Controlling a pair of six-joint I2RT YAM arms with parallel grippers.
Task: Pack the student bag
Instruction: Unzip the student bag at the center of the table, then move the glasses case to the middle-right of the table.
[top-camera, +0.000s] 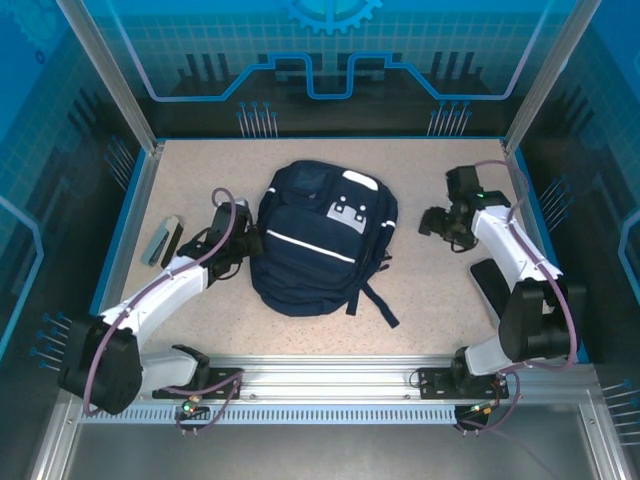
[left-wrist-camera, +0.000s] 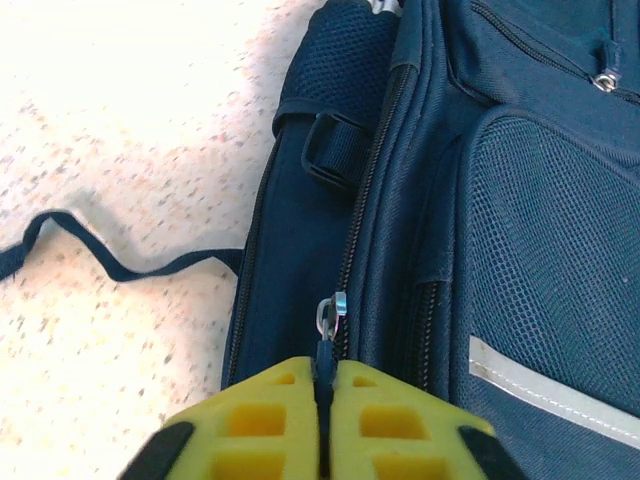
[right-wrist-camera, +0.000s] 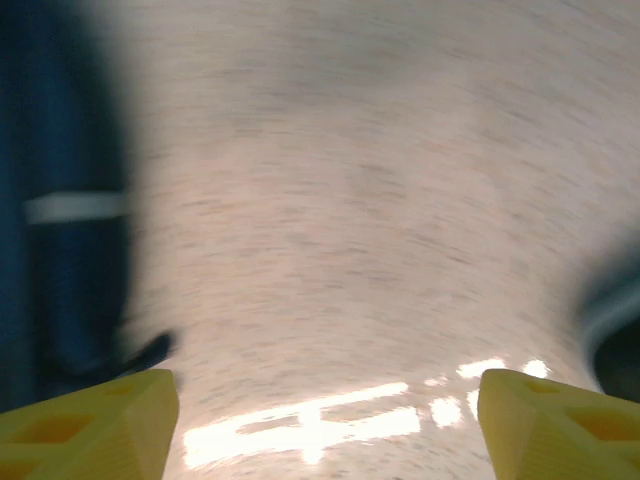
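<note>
Speckled tabletop (top-camera: 430, 290) holds the student bag (top-camera: 315, 235), left gripper (left-wrist-camera: 325, 385) pinching its zipper pull (left-wrist-camera: 327, 345).

- Speckled beige table (top-camera: 430, 290), blue-rimmed.
- Translucent blue wall panels (top-camera: 60, 200) with grid and gear graphics (top-camera: 330, 12), framed by aluminium posts (top-camera: 105, 70).
- Aluminium rail (top-camera: 330, 385) along the table's near edge.
- Bright glare (right-wrist-camera: 320, 425) on the tabletop.
</note>
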